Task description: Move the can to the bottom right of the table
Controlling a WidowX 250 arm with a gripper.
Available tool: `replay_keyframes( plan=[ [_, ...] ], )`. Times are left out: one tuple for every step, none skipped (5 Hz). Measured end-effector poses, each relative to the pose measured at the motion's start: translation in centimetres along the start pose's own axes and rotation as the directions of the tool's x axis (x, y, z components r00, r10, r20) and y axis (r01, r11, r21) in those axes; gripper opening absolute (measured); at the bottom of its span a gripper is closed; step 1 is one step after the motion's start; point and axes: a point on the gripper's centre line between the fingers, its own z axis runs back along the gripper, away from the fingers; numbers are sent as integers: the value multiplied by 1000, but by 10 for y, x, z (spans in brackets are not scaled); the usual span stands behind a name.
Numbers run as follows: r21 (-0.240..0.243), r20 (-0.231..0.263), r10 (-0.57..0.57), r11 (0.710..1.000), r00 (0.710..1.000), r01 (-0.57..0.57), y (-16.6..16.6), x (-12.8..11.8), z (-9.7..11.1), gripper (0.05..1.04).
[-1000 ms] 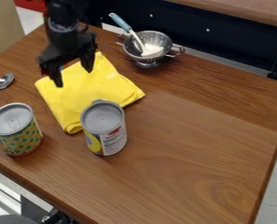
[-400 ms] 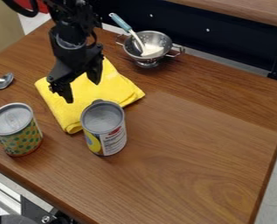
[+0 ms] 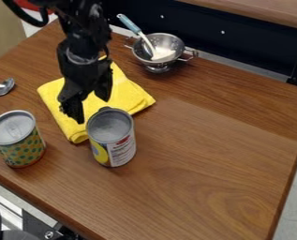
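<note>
Just off the near edge of the yellow cloth (image 3: 130, 96) stands the can (image 3: 115, 142), upright; whether its base touches the fabric I cannot tell. It looks like a stiff metal tin with a smooth label, so it should take a firm squeeze without denting. If full, it will be heavy and apt to slide down through a loose grip; nothing here settles whether it is. The best hold is across opposite sides, a little under the rim, with the body well between the fingers, since it looks wide for them and a tip could catch the lid. Left of the cloth is a dotted cup (image 3: 21, 146), clear of the straight way to the goal, which lies off the cloth's near right side. Over the cloth hangs the gripper (image 3: 90, 108), pointing down, its fingers spread with nothing between them, one tip close behind the can's rim. It seems to need a shift nearer and a careful lowering. Past the cloth's far edge, a colander (image 3: 174, 43) holds a blue-handled utensil (image 3: 129, 23), both out of the way.
</note>
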Motion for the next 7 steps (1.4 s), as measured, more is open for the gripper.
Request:
replay_keyframes(
  plan=[
    [7, -4, -50, 999, 999, 50, 7, -11, -5, 999],
    [-38, -10, -163, 986, 987, 163, 17, -25, -4, 999],
    [-20, -22, -228, 974, 973, 228, 21, -37, -3, 999],
    [-39, -36, -235, 972, 971, 234, 24, -49, 1, 999],
    [-49, -40, -189, 981, 981, 187, 23, -64, 8, 999],
    [-39, -43, -157, 987, 987, 155, 28, -78, 11, 999],
    [-29, -44, -146, 989, 988, 145, 28, -91, 14, 999]
  ],
)
